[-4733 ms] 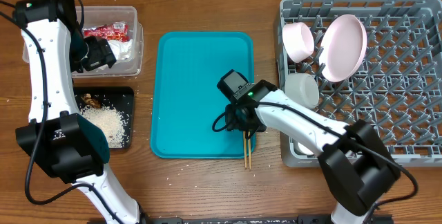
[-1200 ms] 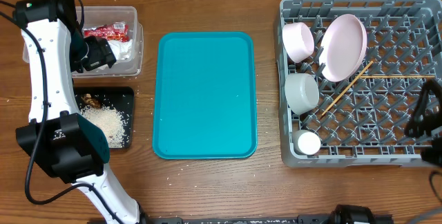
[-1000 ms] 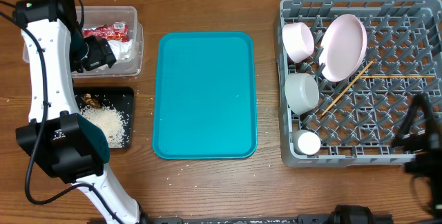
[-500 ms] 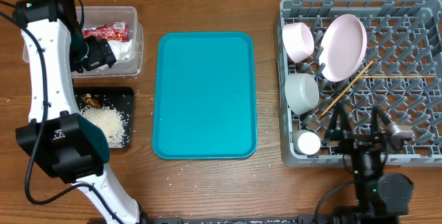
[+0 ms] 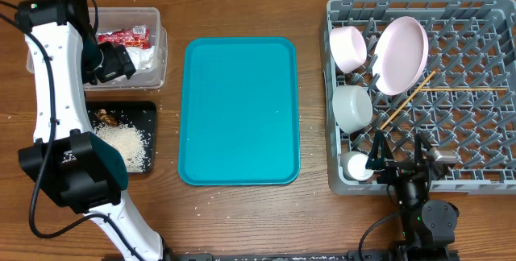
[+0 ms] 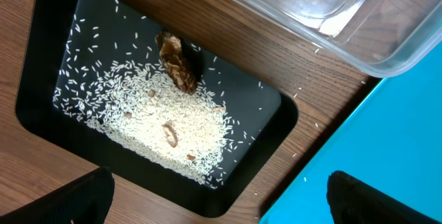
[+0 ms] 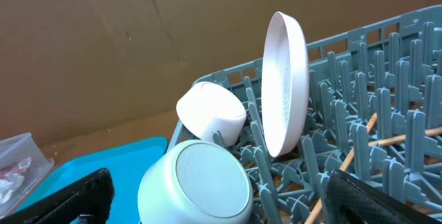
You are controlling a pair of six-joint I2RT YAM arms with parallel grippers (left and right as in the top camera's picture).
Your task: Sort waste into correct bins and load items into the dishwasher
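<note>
The grey dish rack [image 5: 476,144] holds the pinkish-white bowl [image 5: 348,47], the pale plate [image 5: 401,54] on edge, the blue-grey bowl [image 5: 352,106], the white cup [image 5: 357,165] and two chopsticks [image 5: 403,104]. My right gripper [image 5: 401,163] is open and empty at the rack's front edge; its view shows the plate [image 7: 284,82] and both bowls. My left gripper [image 5: 109,62] is open and empty beside the clear tub [image 5: 159,72], which holds the red-and-white wrapper [image 5: 125,35] and the napkin [image 5: 149,55]. The black tray [image 6: 269,124] holds rice [image 6: 159,124] and the brown lump [image 6: 178,61].
The teal tray [image 5: 239,109] lies bare in the middle of the table, between the bins and the rack. A few rice grains lie on the wood next to the black tray. A brown cardboard wall [image 7: 103,30] stands behind the rack.
The chopsticks went from the teal tray into the rack, and the white cup still stands there. My right arm has drawn back from the rack's right side to its front edge. The left arm is unchanged.
</note>
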